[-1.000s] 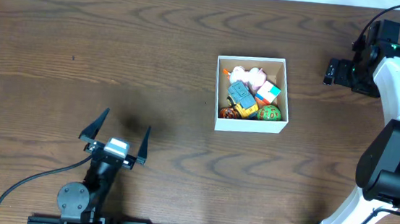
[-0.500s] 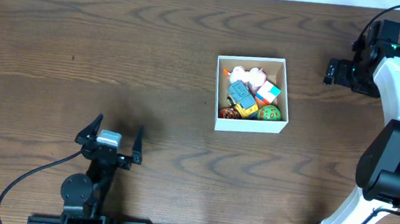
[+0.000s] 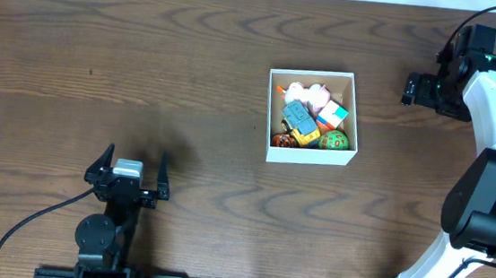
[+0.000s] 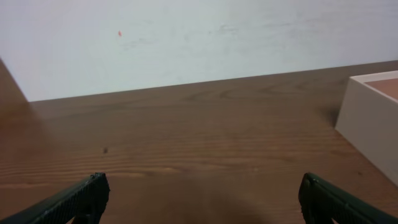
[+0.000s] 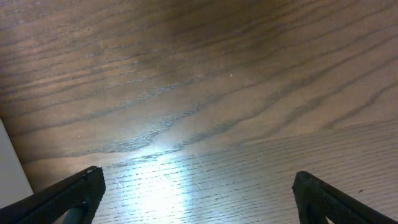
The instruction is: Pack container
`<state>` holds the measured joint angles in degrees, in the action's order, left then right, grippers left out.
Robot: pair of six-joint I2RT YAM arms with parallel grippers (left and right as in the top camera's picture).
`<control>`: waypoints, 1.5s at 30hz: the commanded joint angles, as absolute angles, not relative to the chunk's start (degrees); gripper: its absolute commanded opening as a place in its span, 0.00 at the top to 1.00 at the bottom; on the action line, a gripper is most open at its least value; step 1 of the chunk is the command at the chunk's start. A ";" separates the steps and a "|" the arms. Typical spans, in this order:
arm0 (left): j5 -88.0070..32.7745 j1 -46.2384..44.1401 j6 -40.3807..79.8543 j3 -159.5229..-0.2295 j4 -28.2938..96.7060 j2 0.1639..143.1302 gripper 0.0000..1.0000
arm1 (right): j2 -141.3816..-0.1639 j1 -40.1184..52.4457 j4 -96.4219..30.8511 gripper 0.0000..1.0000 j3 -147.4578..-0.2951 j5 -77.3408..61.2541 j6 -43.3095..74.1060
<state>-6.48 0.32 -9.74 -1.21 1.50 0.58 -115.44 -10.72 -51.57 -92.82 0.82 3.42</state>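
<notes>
Shows the container (image 3: 310, 155) a little right of the table's middle, somewhat nearer the far edge, with small toys (image 3: 308, 117) heaped inside. Has the left gripper (image 3: 135, 154) close to the near edge toward the left corner, fingers spread wide, well apart from the box. Puts the right gripper (image 3: 407, 90) by the right edge toward the far corner, likewise splayed wide above the wood.

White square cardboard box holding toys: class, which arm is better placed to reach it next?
Right, probably. The right gripper hangs open near the white square cardboard box, while the left gripper, also open, sits much farther away.
</notes>
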 commanded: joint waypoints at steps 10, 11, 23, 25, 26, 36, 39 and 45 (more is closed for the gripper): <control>-4.86 0.58 -11.11 -0.23 3.46 0.30 0.02 | -115.42 -11.25 -51.62 0.01 -92.55 0.62 2.90; -4.86 0.58 -11.11 -0.23 3.46 0.30 0.02 | -115.42 -11.25 -51.62 0.01 -92.55 0.60 2.92; -4.86 0.58 -11.11 -0.23 3.46 0.30 0.02 | -115.42 -11.25 -51.62 0.01 -92.55 0.60 2.92; -4.89 0.58 -11.09 -0.23 3.46 0.30 0.02 | -115.42 -11.25 -51.62 0.01 -92.55 0.62 2.90; -4.86 0.58 -11.11 -0.23 3.46 0.30 0.02 | -115.42 -11.25 -51.62 0.01 -92.55 0.62 2.90; -4.86 0.58 -11.11 -0.23 3.46 0.30 0.02 | -114.17 -10.37 -51.64 0.01 -92.53 0.62 2.90; -4.86 0.58 -11.11 -0.23 3.46 0.30 0.02 | -111.46 -7.84 -51.62 0.01 -92.16 0.62 2.90; -4.86 0.58 -11.11 -0.23 3.46 0.30 0.02 | -101.84 1.30 -51.57 0.01 -87.85 0.62 2.90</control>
<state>-5.10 0.32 -10.55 -1.21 1.61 0.58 -108.79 -3.57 -51.55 -89.91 1.02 3.42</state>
